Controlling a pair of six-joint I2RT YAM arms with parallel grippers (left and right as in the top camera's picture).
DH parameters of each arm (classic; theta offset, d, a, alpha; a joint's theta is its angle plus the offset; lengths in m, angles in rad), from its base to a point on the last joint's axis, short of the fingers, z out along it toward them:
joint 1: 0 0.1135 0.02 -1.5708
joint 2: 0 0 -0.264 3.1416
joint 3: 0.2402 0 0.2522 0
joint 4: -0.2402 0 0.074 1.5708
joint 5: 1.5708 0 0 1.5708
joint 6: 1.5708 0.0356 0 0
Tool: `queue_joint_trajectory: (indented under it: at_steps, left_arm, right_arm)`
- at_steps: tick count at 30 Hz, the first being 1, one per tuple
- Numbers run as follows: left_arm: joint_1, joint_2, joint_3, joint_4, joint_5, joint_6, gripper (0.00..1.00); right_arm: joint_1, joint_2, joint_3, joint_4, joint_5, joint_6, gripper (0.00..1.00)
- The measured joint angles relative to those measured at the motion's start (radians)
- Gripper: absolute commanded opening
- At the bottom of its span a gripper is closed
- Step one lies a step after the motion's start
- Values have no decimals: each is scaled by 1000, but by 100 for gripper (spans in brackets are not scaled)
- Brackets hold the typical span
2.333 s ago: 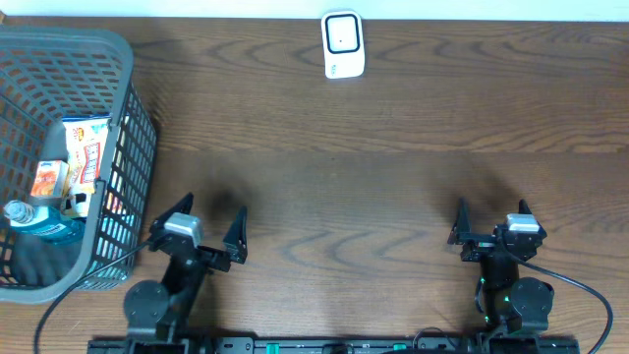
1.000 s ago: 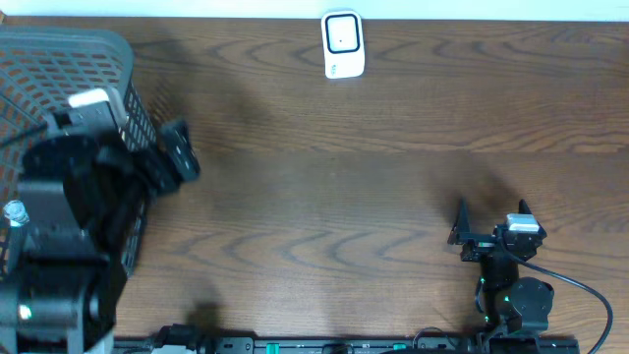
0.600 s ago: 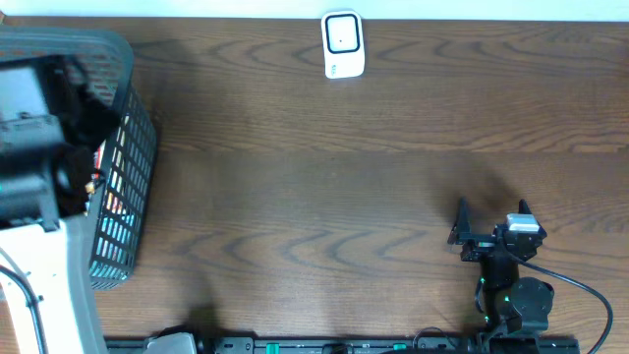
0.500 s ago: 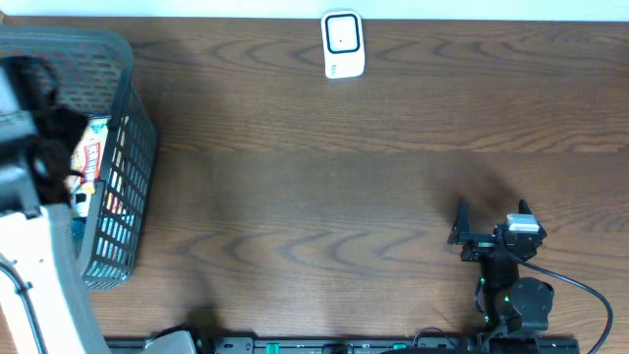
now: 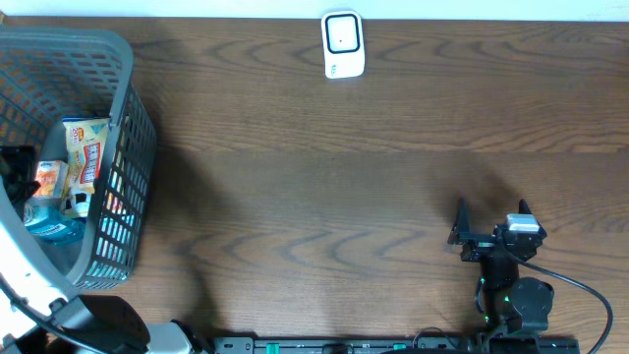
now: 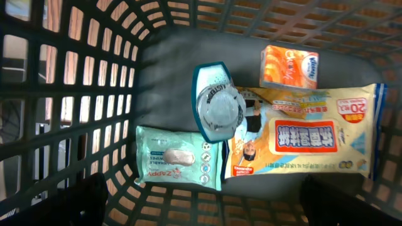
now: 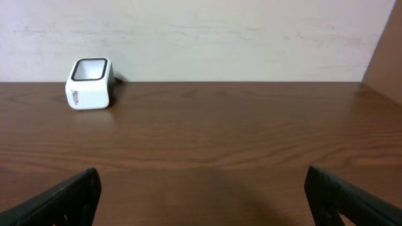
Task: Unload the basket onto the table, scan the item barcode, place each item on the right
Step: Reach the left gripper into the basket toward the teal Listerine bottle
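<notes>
Only the left wrist view showed one wipes pack [image 6: 179, 157] in the basket [image 6: 75, 75], beside one bottle [image 6: 217, 110], one tissue pack [image 6: 290, 66] and one snack bag [image 6: 301, 147]. The left tool [image 6: 201, 185] above the basket and the right tool [image 7: 201, 179] both stood spread wide.

Overhead view, straight down on the whole counter [image 5: 344, 197], left wrist view, close, looking down into the basket [image 6: 169, 63], right wrist view, low, level across counter to far scanner [image 7: 90, 83], basket and scanner both shared with overhead.
</notes>
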Motion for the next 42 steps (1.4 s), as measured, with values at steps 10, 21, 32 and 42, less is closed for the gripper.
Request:
queue_joint_trajectory:
  at_steps: [10,21,32,42]
  left_arm:
    - [2,70,-99,125,-58,58,98]
    - [2,72,-263,297,-69,88,98]
    - [10,72,-378,421,-77,103,59]
    - [10,72,-378,439,-80,167,27]
  right_arm:
    - [0,0,0,0,0,0,99]
    - [0,0,0,0,0,0,99]
    - [0,0,0,0,0,0,99]
    - [0,0,0,0,0,0,99]
